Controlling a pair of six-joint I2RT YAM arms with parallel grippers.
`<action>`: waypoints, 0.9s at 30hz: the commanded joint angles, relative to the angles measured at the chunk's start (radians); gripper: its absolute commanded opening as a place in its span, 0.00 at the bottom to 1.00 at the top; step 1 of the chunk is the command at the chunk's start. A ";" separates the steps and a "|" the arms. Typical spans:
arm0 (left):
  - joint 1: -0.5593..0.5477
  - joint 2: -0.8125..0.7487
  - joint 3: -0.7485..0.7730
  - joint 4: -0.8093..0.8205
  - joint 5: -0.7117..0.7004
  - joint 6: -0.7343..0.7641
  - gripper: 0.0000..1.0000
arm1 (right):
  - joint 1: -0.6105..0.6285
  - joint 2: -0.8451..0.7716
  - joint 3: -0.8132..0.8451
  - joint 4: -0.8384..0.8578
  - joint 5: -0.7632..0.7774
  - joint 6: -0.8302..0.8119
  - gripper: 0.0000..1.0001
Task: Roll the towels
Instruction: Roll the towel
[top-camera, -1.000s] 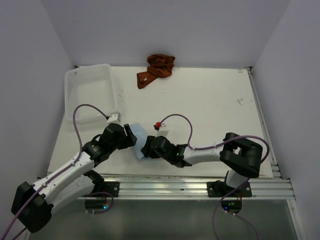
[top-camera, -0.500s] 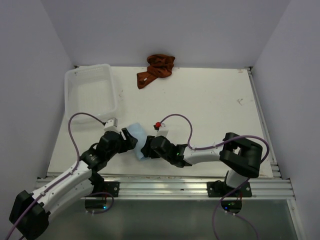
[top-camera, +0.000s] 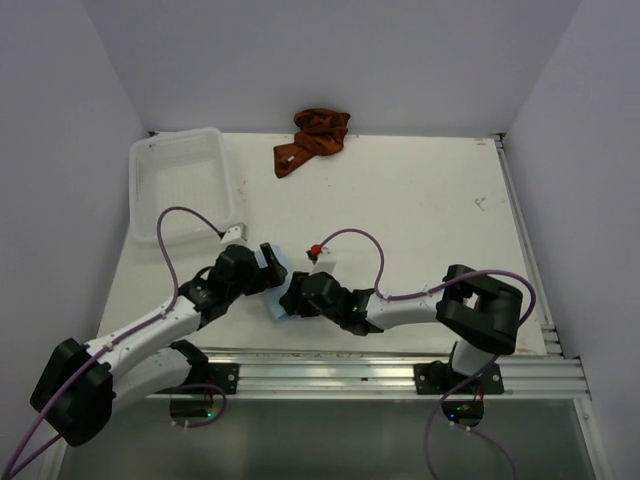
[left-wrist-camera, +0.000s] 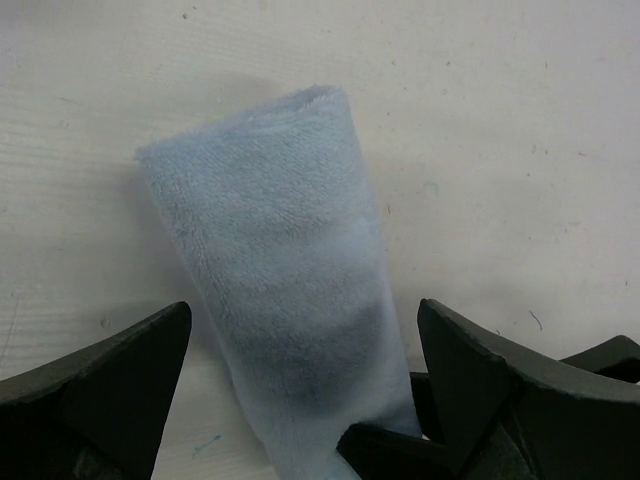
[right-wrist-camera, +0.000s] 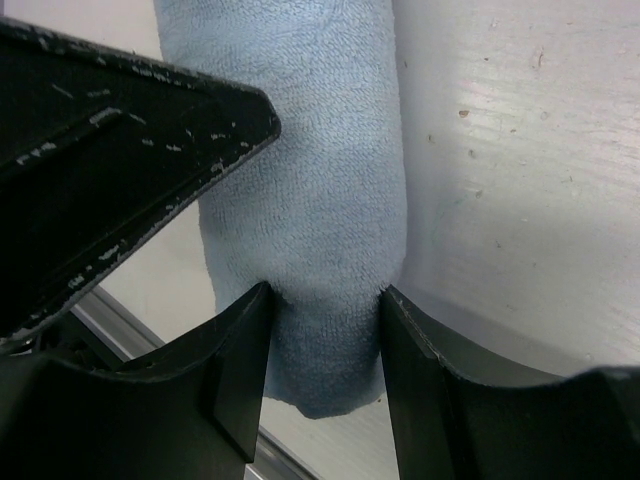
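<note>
One rolled light-blue towel (left-wrist-camera: 280, 300) lies near the worktop's (top-camera: 420, 220) front edge, right fingers (right-wrist-camera: 235, 370) clenched across its near end, left fingers (left-wrist-camera: 120, 380) spread, straddling its long axis.

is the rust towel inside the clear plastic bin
No, the rust towel lies crumpled on the table by the back wall, apart from the clear bin.

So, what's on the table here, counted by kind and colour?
light blue towel: 1
rust-orange towel: 1
clear plastic bin: 1
Total: 3
</note>
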 joint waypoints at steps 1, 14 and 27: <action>-0.002 0.029 0.061 0.086 -0.035 0.003 1.00 | 0.000 0.002 -0.017 0.049 0.014 0.021 0.49; -0.002 0.238 0.098 0.099 -0.045 0.014 0.99 | 0.000 0.007 -0.048 0.102 0.008 0.027 0.49; -0.002 0.355 0.124 0.148 -0.054 0.037 1.00 | 0.000 0.011 -0.052 0.121 -0.009 0.026 0.50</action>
